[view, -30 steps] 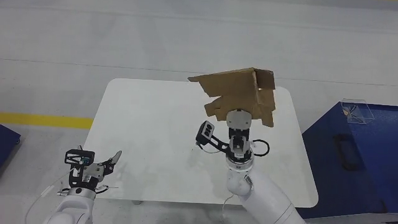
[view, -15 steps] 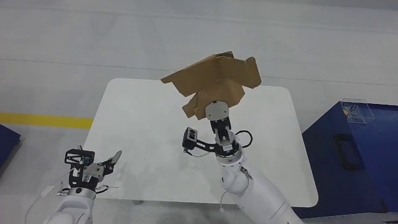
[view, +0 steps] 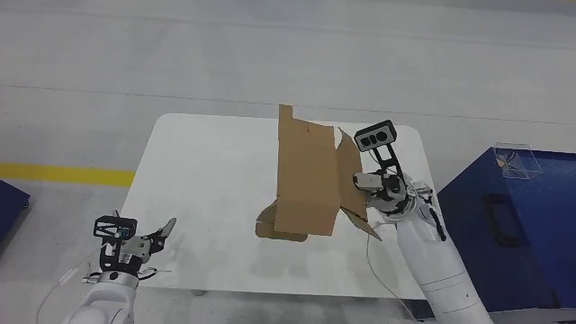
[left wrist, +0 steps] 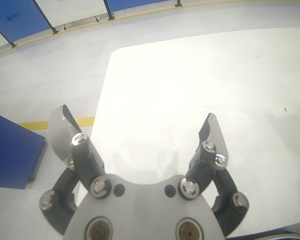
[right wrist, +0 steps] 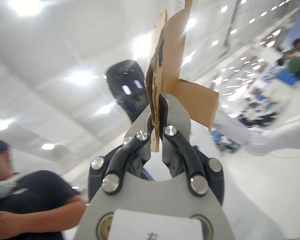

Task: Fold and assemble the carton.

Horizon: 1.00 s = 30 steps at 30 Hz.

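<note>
Carton (view: 304,180): brown cardboard, not assembled, positioned over the right half of the white table (view: 207,180). One long panel faces upward. A side flap projects toward the right arm, and a smaller flap sits at the near lower corner. Whether the lower edge touches the table cannot be told.

Right gripper (view: 362,183): located at the carton's right side, on the projecting flap. In the right wrist view the right gripper (right wrist: 157,108) has its fingers (right wrist: 176,116) clamped on a cardboard edge, one finger on each face. The carton (right wrist: 170,58) rises beyond the fingertips with its layers lying close against one another, and one flap is bent off to the side. Whether anything lies between the layers cannot be told.

Left gripper (view: 148,238): positioned at the near left corner of the table, well apart from the carton. In the left wrist view the left gripper (left wrist: 137,118) has its fingers (left wrist: 65,118) spread wide apart above bare table surface.

Blue cabinet (view: 504,225): stands beside the table's right edge, apart from it. A clear container (view: 515,157) rests on its top; contents cannot be told
</note>
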Motion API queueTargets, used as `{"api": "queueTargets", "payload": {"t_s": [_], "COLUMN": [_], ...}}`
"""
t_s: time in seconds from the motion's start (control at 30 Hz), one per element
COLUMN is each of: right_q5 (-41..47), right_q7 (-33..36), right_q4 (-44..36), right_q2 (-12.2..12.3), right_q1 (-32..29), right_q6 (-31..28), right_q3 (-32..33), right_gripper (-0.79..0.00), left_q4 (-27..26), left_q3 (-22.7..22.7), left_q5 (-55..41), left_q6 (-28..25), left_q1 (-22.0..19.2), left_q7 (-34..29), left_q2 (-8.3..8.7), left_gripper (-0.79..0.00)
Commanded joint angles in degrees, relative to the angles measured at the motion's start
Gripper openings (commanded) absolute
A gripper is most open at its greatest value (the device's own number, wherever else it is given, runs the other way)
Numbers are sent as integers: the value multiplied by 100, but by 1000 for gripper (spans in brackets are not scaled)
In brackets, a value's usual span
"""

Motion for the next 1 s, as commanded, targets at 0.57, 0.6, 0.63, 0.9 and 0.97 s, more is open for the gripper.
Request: {"api": "queueTargets", "payload": {"t_s": [0.57, 0.6, 0.63, 0.9, 0.97], "right_q5": [-3388, -3442, -3810, -7375, -8800], "right_q7": [-2008, -2026, -2152, -4137, -4622], "right_q4": [-885, -912, -1090, -2614, -3300], "right_q2": [112, 114, 129, 179, 141], "right_q1": [-756, -749, -693, -803, -765], "right_q6": [-2335, -2352, -2479, -4184, -4208], "right_q3": [117, 132, 223, 1687, 2131], "right_gripper": [-785, -785, -785, -785, -785], "left_q4": [0, 0, 0, 0, 0], "left_q3": [0, 0, 0, 0, 0], "left_q5": [0, 0, 0, 0, 0], "left_q6": [0, 0, 0, 0, 0], "left_q1": [0, 0, 0, 0, 0], "left_q7": [0, 0, 0, 0, 0], "left_q2": [0, 0, 0, 0, 0], "left_gripper": [0, 0, 0, 0, 0]}}
